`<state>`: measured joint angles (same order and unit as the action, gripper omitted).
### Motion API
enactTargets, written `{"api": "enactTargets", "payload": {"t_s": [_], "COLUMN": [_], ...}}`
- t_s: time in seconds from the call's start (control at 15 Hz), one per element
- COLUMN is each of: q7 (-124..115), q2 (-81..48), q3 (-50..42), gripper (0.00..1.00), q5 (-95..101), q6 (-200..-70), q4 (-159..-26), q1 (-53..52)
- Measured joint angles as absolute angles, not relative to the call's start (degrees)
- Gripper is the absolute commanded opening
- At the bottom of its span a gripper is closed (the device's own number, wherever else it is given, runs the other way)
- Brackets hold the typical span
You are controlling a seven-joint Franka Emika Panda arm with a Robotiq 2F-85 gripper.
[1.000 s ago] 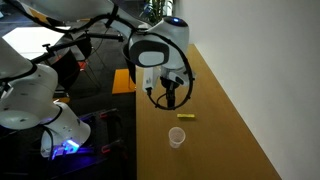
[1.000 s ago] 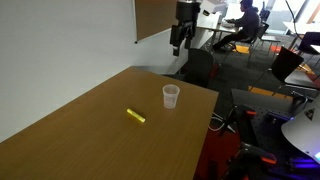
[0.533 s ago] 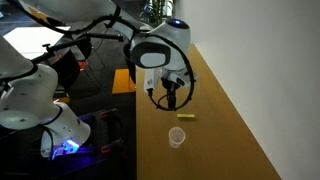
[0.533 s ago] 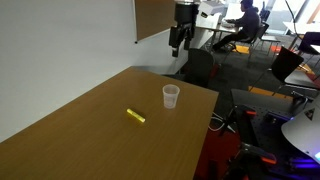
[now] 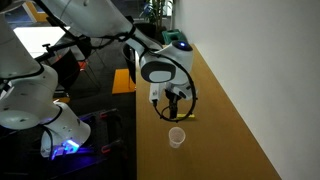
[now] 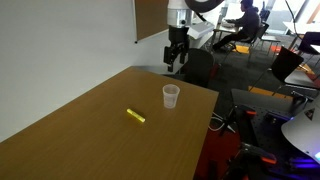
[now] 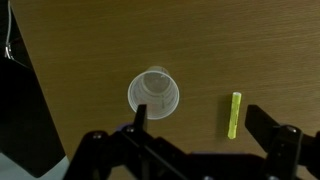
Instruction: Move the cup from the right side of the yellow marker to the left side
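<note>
The translucent whitish cup (image 5: 176, 137) (image 6: 171, 96) stands upright on the brown table near its edge. In the wrist view the cup (image 7: 154, 93) sits left of centre, seen from above. The yellow marker (image 6: 136, 116) (image 7: 234, 115) lies flat on the table, apart from the cup; in an exterior view it is partly hidden behind the gripper. My gripper (image 5: 173, 103) (image 6: 174, 58) (image 7: 200, 125) hangs in the air above both things, open and empty, with its fingers spread wide.
The wooden table (image 6: 90, 140) has its edge close to the cup (image 7: 30, 80), with dark floor beyond. A wall (image 5: 270, 70) borders the table's far side. Chairs and people (image 6: 240, 25) are in the background; my own base (image 5: 45, 120) stands beside the table.
My gripper has come down and moved over toward the cup and marker. The cup and marker have not moved.
</note>
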<state>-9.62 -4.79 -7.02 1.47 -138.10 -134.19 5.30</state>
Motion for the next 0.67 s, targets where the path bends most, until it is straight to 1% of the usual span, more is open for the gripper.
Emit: {"api": "enactTargets", "payload": {"t_s": [0.4,0.67], "q7": [-9.6,-9.6], "q2": [-12.1,-17.2], "q3": [-7.0,-7.0], "gripper": [1.0,1.0], "q5": [0.0,-1.6], "q6": [-139.0,-142.4], "q4": [-131.2,-129.1], "q1": [5.3,5.3]}}
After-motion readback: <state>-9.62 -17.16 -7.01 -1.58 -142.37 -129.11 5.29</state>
